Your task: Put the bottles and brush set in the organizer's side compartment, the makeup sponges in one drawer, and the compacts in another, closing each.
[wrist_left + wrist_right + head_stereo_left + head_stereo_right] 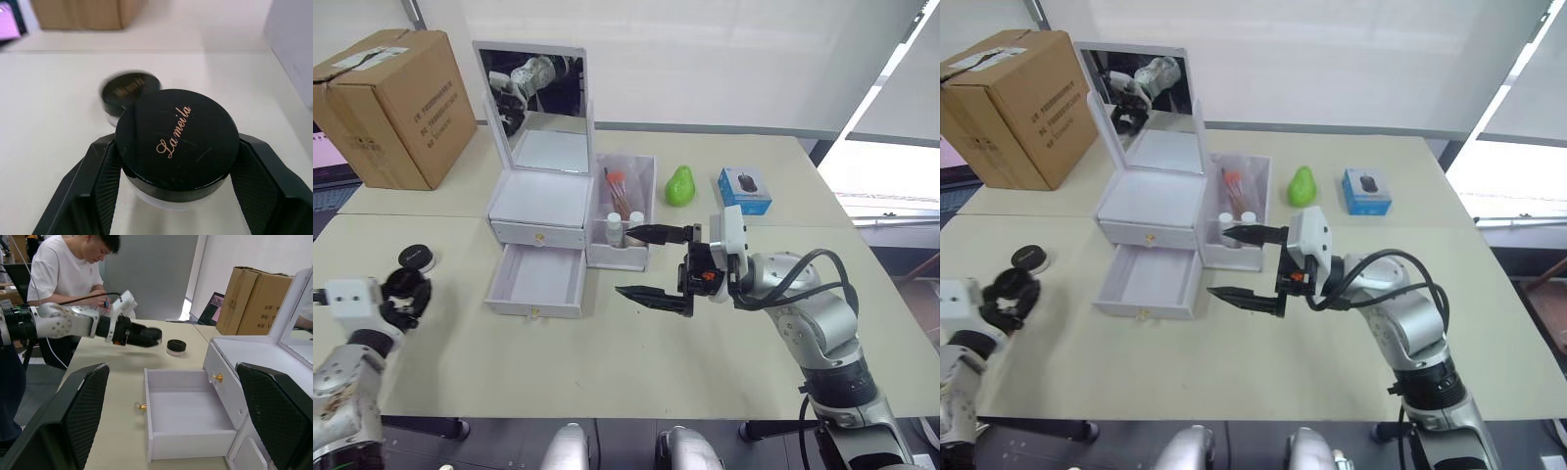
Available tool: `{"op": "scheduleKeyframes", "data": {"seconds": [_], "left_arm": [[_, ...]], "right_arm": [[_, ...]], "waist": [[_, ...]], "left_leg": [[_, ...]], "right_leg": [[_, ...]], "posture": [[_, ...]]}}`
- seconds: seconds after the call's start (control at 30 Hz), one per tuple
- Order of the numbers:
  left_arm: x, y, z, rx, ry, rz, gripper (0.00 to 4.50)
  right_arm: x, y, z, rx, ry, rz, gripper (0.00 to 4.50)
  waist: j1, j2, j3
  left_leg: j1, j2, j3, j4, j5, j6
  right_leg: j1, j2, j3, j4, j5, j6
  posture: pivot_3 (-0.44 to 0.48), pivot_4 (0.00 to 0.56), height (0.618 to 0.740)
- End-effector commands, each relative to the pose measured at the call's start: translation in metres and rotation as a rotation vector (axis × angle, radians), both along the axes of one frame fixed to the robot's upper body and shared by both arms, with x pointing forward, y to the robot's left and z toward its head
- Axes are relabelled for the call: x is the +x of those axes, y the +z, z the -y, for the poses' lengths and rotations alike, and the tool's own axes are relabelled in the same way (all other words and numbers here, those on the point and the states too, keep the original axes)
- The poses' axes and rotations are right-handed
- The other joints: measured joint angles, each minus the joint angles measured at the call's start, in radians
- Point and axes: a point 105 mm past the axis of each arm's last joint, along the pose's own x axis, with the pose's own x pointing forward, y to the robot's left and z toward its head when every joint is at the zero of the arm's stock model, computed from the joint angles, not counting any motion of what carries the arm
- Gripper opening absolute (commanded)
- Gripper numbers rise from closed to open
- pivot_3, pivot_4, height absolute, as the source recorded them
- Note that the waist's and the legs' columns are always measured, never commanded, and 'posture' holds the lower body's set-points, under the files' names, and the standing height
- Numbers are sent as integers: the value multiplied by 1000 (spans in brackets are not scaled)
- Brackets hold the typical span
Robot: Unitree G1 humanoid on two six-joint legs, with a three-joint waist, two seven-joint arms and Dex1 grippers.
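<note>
A compact is clamped in the left tool, above the worktop; the right tool is spread wide, empty. The open drawer could be missed if released early

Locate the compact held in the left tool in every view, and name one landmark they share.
Left eye: held compact at far left, near the table edge.
Right eye: far left.
Left wrist: centre, clamped in the left tool.
Right wrist: upper middle.
Shared landmark: the second compact on the table just beyond it.
</note>
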Motion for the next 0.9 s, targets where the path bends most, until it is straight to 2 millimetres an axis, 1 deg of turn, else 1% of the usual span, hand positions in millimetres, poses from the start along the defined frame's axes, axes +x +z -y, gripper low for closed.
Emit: {"op": "scheduleKeyframes", "data": {"seconds": [0.03,0.07,0.1,0.13,0.17,0.2,0.3,0.37,0.47,0.6,0.67,0.77,0.9], "left_arm": [[2,49,32,89,-184,130,2902],[5,51,50,92,-273,121,2902],[9,50,73,91,-390,101,2902],[10,48,91,87,-487,78,2902],[10,44,104,88,-554,54,2902],[11,40,115,85,-613,26,2902],[12,30,134,76,-712,-33,2902],[14,23,139,88,-740,-59,2902],[21,19,138,109,-735,-72,2902],[25,13,143,128,-764,-106,2902],[26,10,145,132,-771,-123,2902],[28,9,142,136,-753,-133,2902],[28,14,136,125,-722,-125,2902]], "right_arm": [[-2,8,3,11,-13,34,4500],[-1,7,3,10,-15,31,4500],[-1,7,3,8,-17,30,4500],[-1,6,2,6,-19,29,4500],[-1,5,2,5,-19,29,4500],[0,5,2,3,-21,29,4500],[1,4,1,-2,-30,30,4500],[1,3,1,-3,-38,30,4500],[0,2,1,-4,-48,27,4500],[0,0,2,-8,-59,22,4500],[-1,-1,3,-11,-66,22,4500],[0,0,4,-12,-79,25,4500],[0,-1,5,-15,-87,25,4500]], "waist": [[5,0,0],[9,0,0],[13,0,0],[17,1,1],[18,1,1],[17,1,1],[8,1,1],[1,1,1],[-1,1,1],[0,1,1],[1,1,1],[2,1,1],[2,1,1]], "left_leg": [[0,0,1,0,-1,-1],[-1,0,1,0,-1,-2],[-1,0,2,0,-2,-3],[-1,-1,3,0,-2,-3],[-2,-1,4,0,-2,-4],[-2,-2,5,0,-2,-4],[-1,-1,5,0,1,1],[-2,1,5,0,3,4],[0,3,4,0,3,4],[2,4,5,0,3,4],[2,3,6,0,3,4],[2,3,6,0,3,4],[2,3,7,0,3,4]], "right_leg": [[0,0,0,0,0,0],[0,0,0,-1,-1,-2],[1,-2,-1,0,-4,-6],[1,-3,-1,-1,-4,-6],[1,-4,0,-1,-4,-6],[1,-4,0,-1,-4,-6],[1,-2,1,0,-3,-6],[2,2,3,1,-3,-6],[2,10,11,1,0,-3],[1,14,19,0,-3,-8],[0,14,21,0,-3,-8],[0,15,22,0,-3,-8],[0,15,22,0,-3,-8]], "posture": [[0,150,728],[0,150,728],[0,150,728],[0,150,728],[0,150,728],[0,150,728],[0,150,728],[0,150,728],[0,150,728],[0,150,728],[0,150,728],[0,150,728],[0,150,728]]}}
